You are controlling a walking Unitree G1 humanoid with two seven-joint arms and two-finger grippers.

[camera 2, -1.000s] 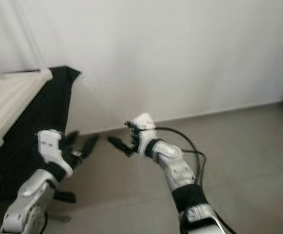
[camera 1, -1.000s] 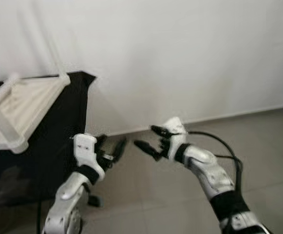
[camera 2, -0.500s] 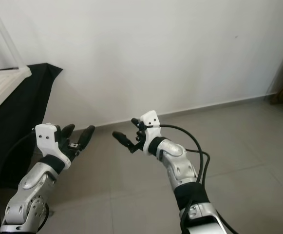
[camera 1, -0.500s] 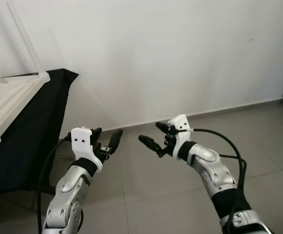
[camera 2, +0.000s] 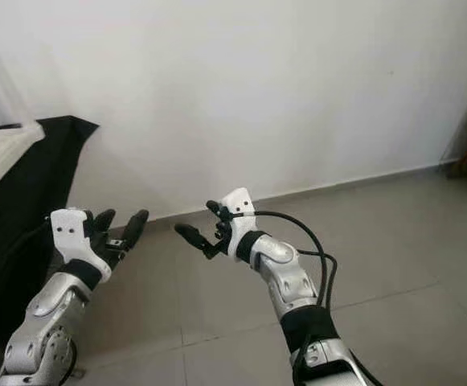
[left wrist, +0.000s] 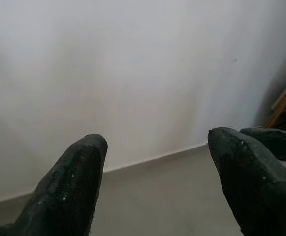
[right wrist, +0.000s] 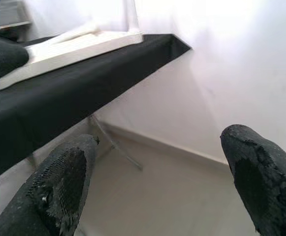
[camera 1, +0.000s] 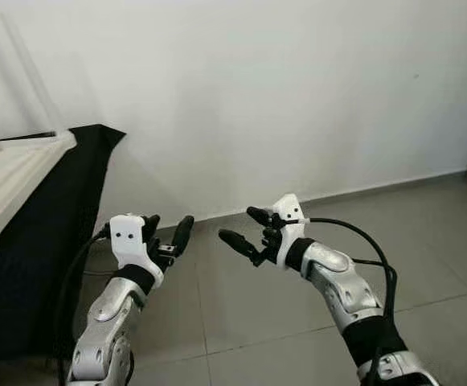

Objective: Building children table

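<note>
A white children's table [camera 1: 8, 181] lies overturned on a black-draped work table [camera 1: 64, 233] at my far left, with one thin white leg [camera 1: 24, 64] sticking up along the wall. The right wrist view shows the same white table [right wrist: 79, 46] on the black cloth [right wrist: 59, 93]. My left gripper [camera 1: 167, 232] is raised in front of me, open and holding nothing. My right gripper [camera 1: 243, 229] is held up beside it, also open and holding nothing, fingers pointing left toward the black table. Both grippers are well to the right of the white table and apart from it.
A plain white wall [camera 1: 297, 96] runs across the view, meeting a grey tiled floor [camera 1: 257, 322] at a skirting line. A black cable [camera 1: 362, 241] loops along my right arm. Something wooden [left wrist: 280, 101] stands at the far right by the wall.
The camera has swung, so the black table and white table sit further left than a second ago. Both grippers stay raised and open, with the right one slightly lower than half a second ago.
</note>
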